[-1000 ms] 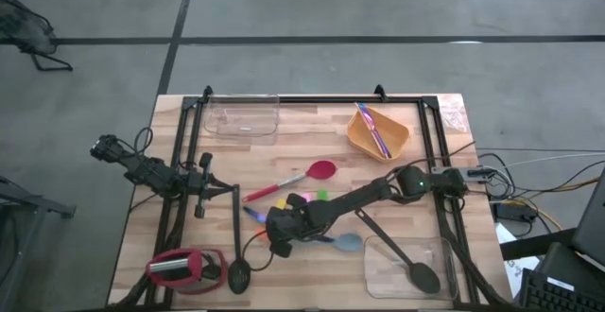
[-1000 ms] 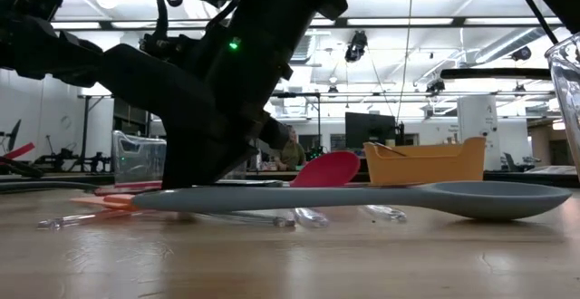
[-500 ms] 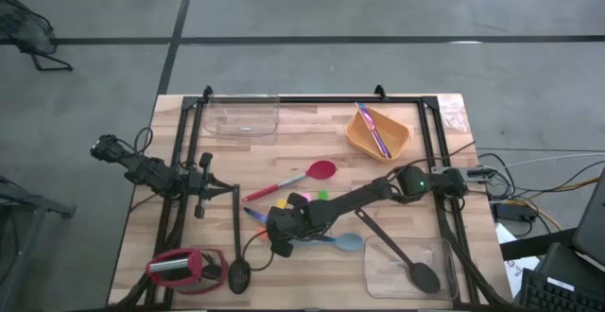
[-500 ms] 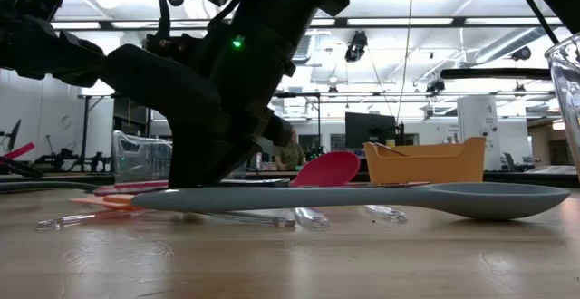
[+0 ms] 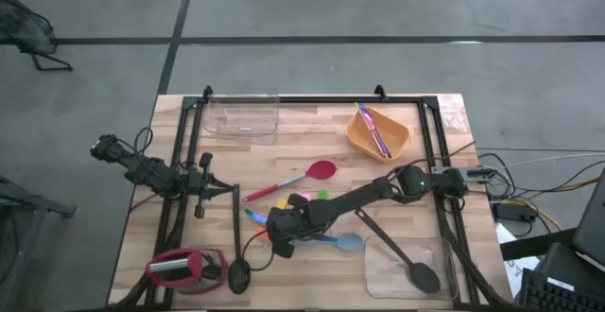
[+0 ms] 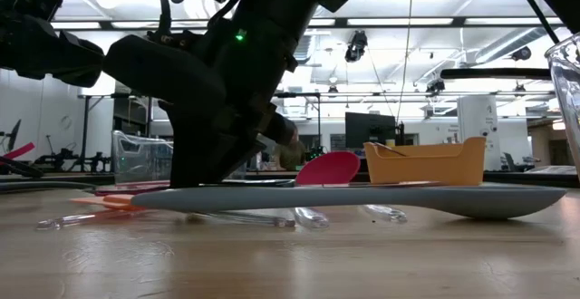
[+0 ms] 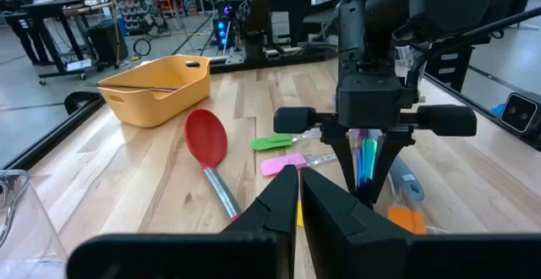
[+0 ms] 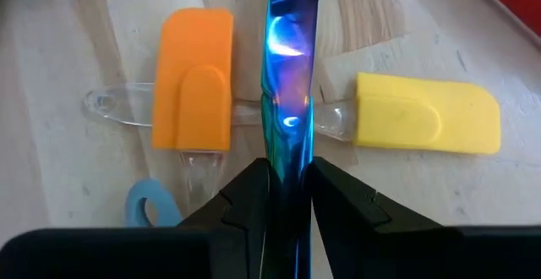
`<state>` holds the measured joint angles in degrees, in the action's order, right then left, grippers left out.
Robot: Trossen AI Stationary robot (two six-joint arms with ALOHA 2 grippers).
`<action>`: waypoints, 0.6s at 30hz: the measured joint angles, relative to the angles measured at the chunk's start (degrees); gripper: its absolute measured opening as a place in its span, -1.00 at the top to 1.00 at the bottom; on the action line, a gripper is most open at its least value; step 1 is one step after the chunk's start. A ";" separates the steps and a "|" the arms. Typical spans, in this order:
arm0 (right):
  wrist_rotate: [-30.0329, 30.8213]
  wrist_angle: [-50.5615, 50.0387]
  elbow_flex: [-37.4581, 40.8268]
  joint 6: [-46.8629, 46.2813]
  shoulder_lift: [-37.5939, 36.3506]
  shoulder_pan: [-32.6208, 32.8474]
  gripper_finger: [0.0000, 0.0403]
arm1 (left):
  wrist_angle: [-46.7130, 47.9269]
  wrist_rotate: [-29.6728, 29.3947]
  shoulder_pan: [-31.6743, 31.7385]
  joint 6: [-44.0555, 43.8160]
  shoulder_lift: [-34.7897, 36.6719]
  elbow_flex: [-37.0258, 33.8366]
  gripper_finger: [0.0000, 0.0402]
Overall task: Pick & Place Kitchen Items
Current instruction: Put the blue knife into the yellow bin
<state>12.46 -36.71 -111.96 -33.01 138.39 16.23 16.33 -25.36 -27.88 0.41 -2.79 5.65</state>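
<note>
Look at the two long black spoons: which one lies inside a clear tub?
The black spoon near the right arm lies in the clear tub; the other black spoon lies on bare wood beside the red-and-black object.

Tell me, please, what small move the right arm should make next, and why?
Probably lift straight up. The right gripper is shut on the iridescent stick, low over the orange spatula and yellow spatula; rising should clear them before carrying it toward the orange tub, which already holds sticks.

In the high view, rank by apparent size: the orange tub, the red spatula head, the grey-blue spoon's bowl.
Largest to smallest:
1. orange tub
2. red spatula head
3. grey-blue spoon's bowl, close to the spatula head in size, so that pair is unsure.
</note>
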 joint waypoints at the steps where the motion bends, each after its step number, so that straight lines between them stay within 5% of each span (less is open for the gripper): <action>1: -0.33 0.00 -0.01 -0.01 0.00 0.00 0.58 | 0.01 0.00 -0.01 0.00 0.00 0.00 0.88; 7: -0.68 0.00 0.00 0.00 0.00 0.00 0.67 | -0.01 0.00 -0.02 0.01 0.00 0.00 0.88; 18: -0.96 0.04 0.00 -0.04 0.00 0.00 0.47 | 0.01 0.00 0.00 -0.01 0.00 0.00 0.88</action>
<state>11.51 -36.67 -111.96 -33.06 138.39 16.23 16.34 -25.36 -27.88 0.40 -2.79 5.65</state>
